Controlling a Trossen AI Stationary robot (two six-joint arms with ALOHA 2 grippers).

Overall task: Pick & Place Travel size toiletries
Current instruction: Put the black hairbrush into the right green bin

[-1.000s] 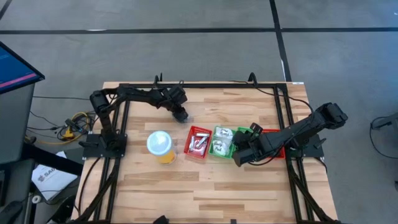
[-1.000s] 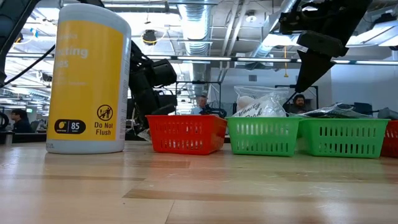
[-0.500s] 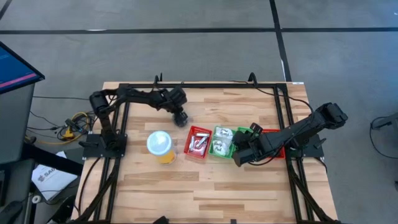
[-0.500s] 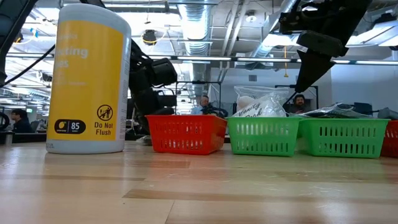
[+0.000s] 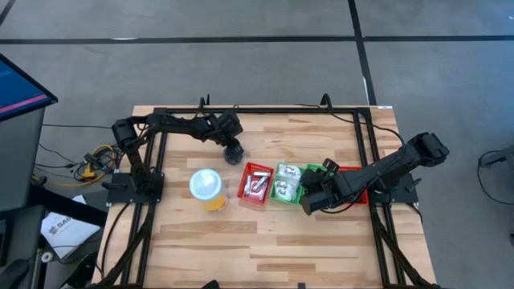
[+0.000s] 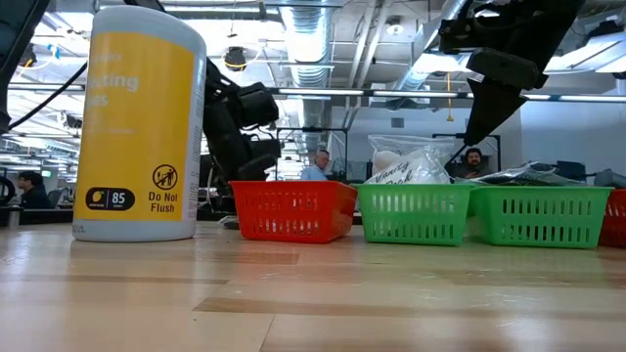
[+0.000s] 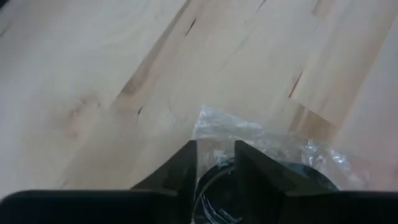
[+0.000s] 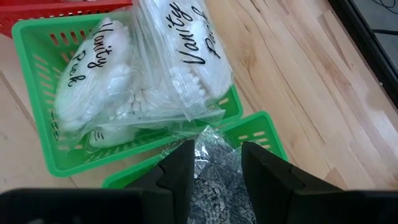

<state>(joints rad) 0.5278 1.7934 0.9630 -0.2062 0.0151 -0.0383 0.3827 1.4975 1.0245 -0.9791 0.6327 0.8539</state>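
A dark grey round disc (image 7: pixel 283 177) in a clear wrapper (image 7: pixel 217 121) lies on the wood toward the table's far side. My left gripper (image 5: pixel 234 152) slants down over its edge, fingers (image 7: pixel 186 165) a narrow gap apart, the disc's rim showing between them. White lumpy packets (image 8: pixel 155 68) fill a green bin (image 5: pixel 287 184). Silvery tubes lie in the red bin (image 5: pixel 257 183). My right gripper (image 8: pixel 217 152) hangs open above a second green bin (image 8: pixel 264 127) of crinkly wrapped dark items (image 8: pixel 214 174), clear of them in the low view (image 6: pixel 479 122). My left gripper points down slanting at the wrapped disc's edge (image 7: pixel 211 180). Its own fingers hide where they meet the wrapper, so I cannot tell whether it touches. The disc lies flat on the table.
A tall yellow cup with a white lid (image 5: pixel 206 189) stands left of the red bin. Another red bin (image 5: pixel 353 172) sits at the right end of the row. Black frame rails (image 5: pixel 161 160) run along the table's sides. Bare wood lies toward the near edge.
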